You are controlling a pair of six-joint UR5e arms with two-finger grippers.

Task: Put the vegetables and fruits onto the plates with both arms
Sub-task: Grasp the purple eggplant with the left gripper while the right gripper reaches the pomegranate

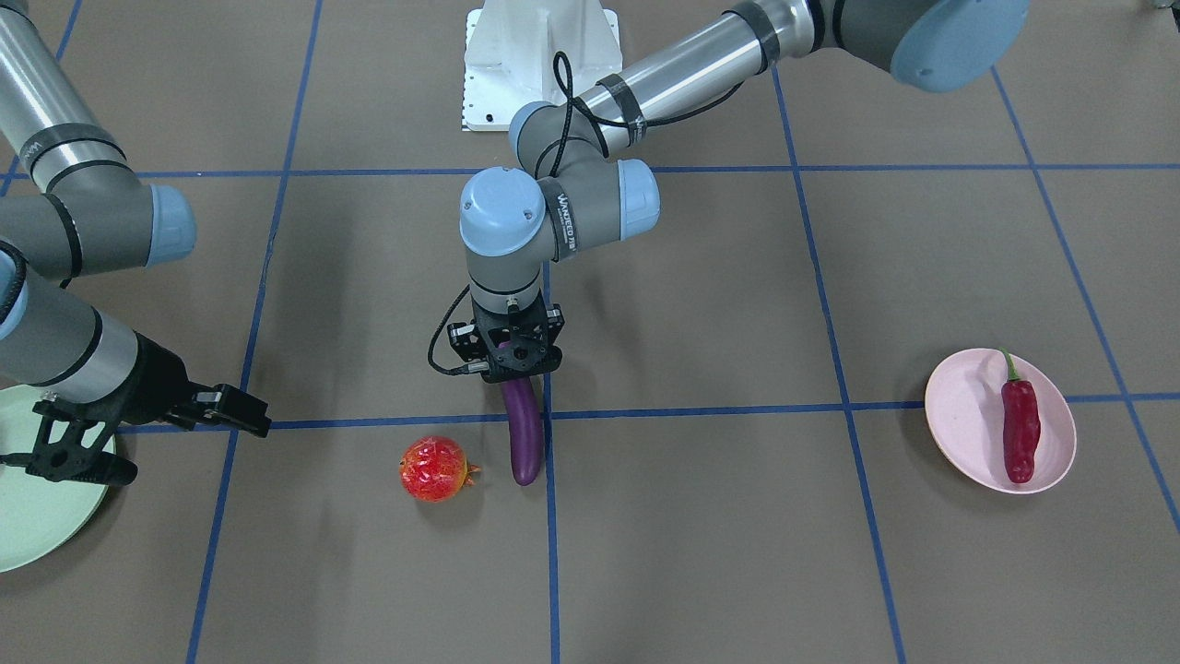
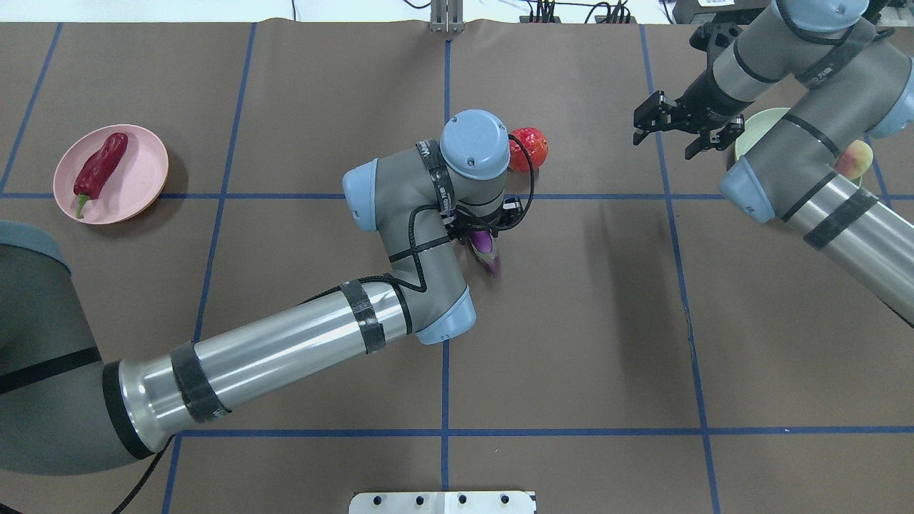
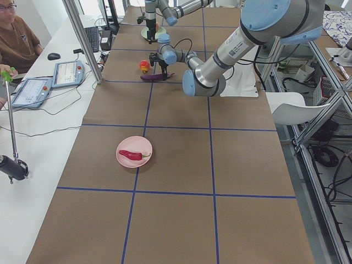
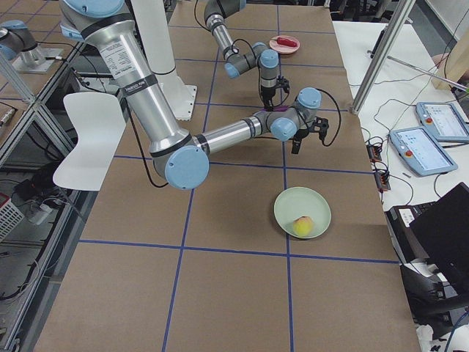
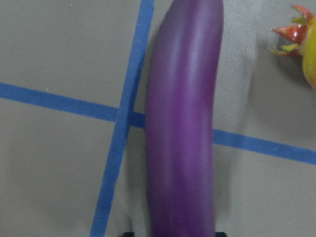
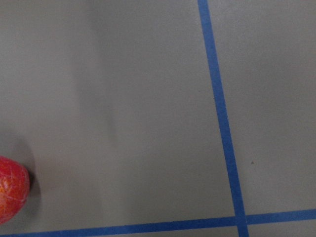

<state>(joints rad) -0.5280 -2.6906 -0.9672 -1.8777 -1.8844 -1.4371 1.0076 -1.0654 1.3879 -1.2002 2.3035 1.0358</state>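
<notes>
The long purple eggplant [image 1: 523, 433] lies along a blue tape line mid-table. My left gripper [image 1: 513, 361] is down over its cap end and is closing on it; the eggplant [image 5: 182, 128] fills the left wrist view. Just beside it sits the red-orange pomegranate [image 1: 433, 468]. My right gripper [image 1: 195, 452] hovers open and empty beside the green plate [image 1: 37, 526], a short way from the pomegranate [image 6: 10, 190]. The peach [image 4: 303, 224] rests in that green plate [image 4: 293, 202]. On the pink plate [image 1: 963, 415] lies the red chili pepper [image 1: 1020, 429].
The white base pedestal [image 1: 539, 55] stands at the robot's edge of the table. Blue tape lines divide the brown tabletop into squares. A side table with tablets [image 3: 33, 91], cables and a seated person [image 3: 14, 33] runs along the operators' side.
</notes>
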